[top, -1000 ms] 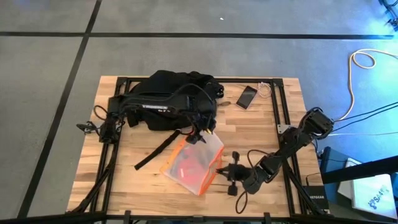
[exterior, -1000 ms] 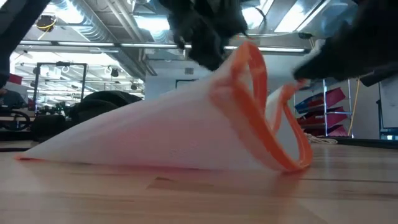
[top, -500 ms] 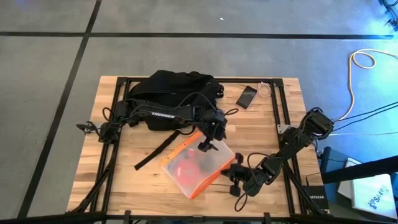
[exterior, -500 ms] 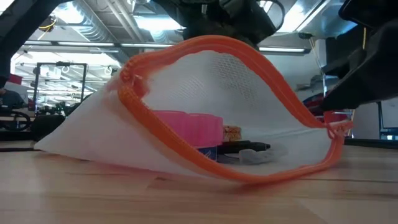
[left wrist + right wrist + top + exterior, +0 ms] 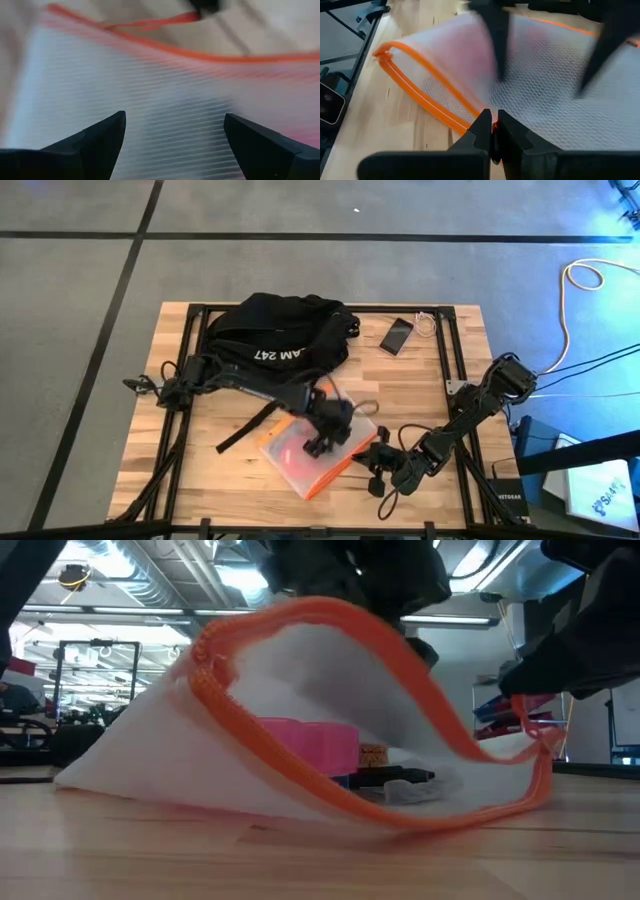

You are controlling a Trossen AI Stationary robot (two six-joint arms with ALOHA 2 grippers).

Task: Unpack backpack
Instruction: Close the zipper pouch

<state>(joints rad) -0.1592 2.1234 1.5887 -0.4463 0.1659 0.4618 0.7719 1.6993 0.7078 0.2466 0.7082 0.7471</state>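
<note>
- Backpack (image 5: 280,340): we log it at the table's (image 5: 190,470) far edge, lettering up, one strap trailing toward the pouch.
- Mesh pouch (image 5: 305,455): orange-zippered, mouth gaping; pink item inside.
- Left gripper (image 5: 322,442): fingers spread wide over the pouch, grasping nothing.
- Right gripper (image 5: 492,131): clenched on the pouch's orange zipper edge.
- Phone (image 5: 396,335): beside the backpack.

You can read white lettering "AM 247" on the black backpack (image 5: 278,340), which lies toward twelve o'clock on the desk (image 5: 200,465) in the high view. At the picture's lower right edge a light box (image 5: 600,490) carries some print, but it is too small for you to make out.
</note>
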